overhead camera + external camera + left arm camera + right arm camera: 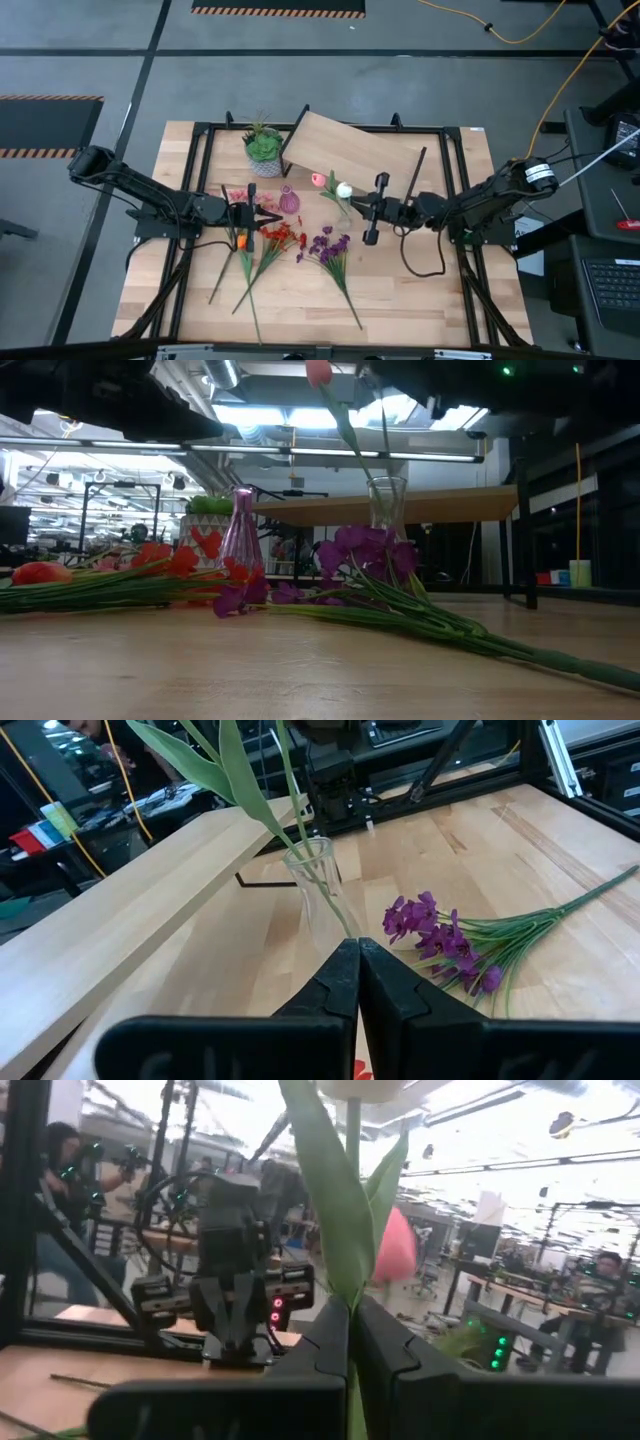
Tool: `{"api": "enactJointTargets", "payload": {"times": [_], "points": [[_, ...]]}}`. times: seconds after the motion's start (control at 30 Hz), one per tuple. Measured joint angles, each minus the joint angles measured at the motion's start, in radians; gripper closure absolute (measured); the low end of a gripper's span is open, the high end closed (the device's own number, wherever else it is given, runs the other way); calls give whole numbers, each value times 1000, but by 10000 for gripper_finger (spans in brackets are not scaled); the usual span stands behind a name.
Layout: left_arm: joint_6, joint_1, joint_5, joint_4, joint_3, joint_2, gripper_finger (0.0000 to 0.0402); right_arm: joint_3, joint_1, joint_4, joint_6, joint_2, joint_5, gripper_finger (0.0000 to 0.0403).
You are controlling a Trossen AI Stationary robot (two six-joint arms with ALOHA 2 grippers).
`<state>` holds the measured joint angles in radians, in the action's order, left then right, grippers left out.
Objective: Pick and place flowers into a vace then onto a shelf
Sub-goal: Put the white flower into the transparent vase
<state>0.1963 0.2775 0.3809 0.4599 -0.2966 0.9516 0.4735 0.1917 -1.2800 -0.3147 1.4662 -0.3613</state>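
Observation:
A clear glass vase [316,885] stands on the table in front of the shelf [355,150], a light board on black legs. A pink tulip [318,180] and a white tulip [344,190] rise from the vase. My right gripper [353,205] is shut on the white tulip, just right of the vase. Left of a small pink vase [289,200], my left gripper [268,215] hovers shut and holds nothing. Loose flowers lie flat on the table: an orange tulip [240,240], red clusters [281,238] and purple clusters [331,245]. My right gripper pinches the white tulip's green stem and leaf [347,1285] between its two fingers, below the bloom. The fingers come about level from the table's right and lie across the upright stem. The stem's lower end goes into the clear vase's neck [305,848].
A spiky green plant in a white pot [264,148] stands at the shelf's left end. A black metal frame [200,135] runs around the tabletop. The near part of the table [420,300] is bare wood. People show in the room behind.

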Motion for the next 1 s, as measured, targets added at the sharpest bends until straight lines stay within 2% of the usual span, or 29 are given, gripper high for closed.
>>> {"api": "enactJointTargets", "payload": {"times": [0.13,0.43,1.0], "points": [[0,0,0,0,0,0,400,-80,0,-125,44,0,-2,400],[0,0,2,0,0,0,400,-96,-1,-145,47,13,15,400],[0,0,3,4,0,0,400,-96,-55,-277,101,226,16,395]]}}
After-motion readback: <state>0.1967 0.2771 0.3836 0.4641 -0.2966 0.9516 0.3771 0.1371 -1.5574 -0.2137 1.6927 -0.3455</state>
